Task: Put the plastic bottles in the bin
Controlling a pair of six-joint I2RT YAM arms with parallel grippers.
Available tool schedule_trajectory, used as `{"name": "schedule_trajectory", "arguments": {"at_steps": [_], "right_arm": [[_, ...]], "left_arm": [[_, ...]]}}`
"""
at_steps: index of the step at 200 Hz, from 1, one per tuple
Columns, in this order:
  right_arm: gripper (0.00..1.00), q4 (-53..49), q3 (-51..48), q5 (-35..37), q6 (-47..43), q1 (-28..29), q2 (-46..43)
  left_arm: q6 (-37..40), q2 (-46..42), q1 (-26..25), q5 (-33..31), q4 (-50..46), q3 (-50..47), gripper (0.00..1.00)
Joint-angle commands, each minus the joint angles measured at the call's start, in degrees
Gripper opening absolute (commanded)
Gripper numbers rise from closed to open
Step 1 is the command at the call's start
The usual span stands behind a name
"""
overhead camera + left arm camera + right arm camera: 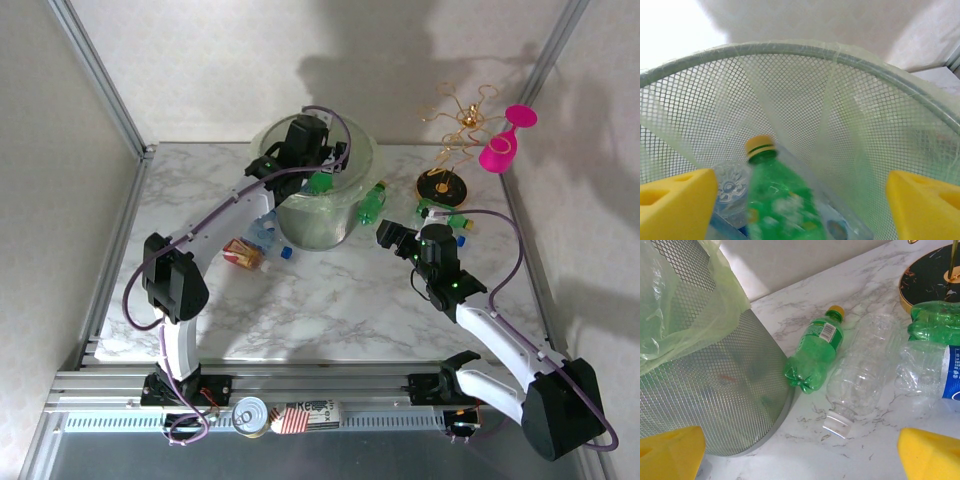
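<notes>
Jaws wide apart, empty: left gripper [800,200], right gripper [800,455]. Green bottle [775,200] inside bin [790,47]; second green bottle [817,352] against bin's outside, clear bottle [865,370] alongside.

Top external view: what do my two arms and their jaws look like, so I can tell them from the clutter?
Both the left arm and right arm have white links, bulky black joint housings and a loose purple cable looping alongside. Small green lights glow near each wrist. The wrist views show jaws tipped with bright yellow wedge-shaped pads.
</notes>
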Motion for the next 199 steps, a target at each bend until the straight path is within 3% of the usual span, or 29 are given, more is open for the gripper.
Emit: {"name": "schedule_trajectory", "arguments": {"at_steps": [1,19,65,102,141,199], "right_arm": [[0.99,0.34,-0.74,0.46,-0.21,-0.42,-0.39],[0.99,0.35,-0.34,0.15,-0.22,-0.49,0.11],[0.99,0.24,0.62,-0.04,-0.45,-0.55,1.22],[0.99,-0.43,2.01,0.16,-1.26,-0.74,2.91],[0.99,-2.4,4.9,2.12,-4.37,-1.19,4.56],[0.99,-6.89,10.17,6.86,-10.31,-4.81,7.04]], "left_arm": [[0.4,-3.04,-1.07,-1.93,0.51,1.82,0.93],[0.79,-4.6,-1.94,-2.85,1.34,1.4,0.99],[0.02,-12.91,-3.32,-3.8,8.45,-5.45,1.0],[-2.09,-25.13,-3.28,-4.96,21.22,-19.86,1.0],[-4.92,-37.94,-2.97,-10.55,31.3,-35.53,0.99],[-13.19,-54.57,1.05,-21.67,35.26,-58.49,1.0]]}}
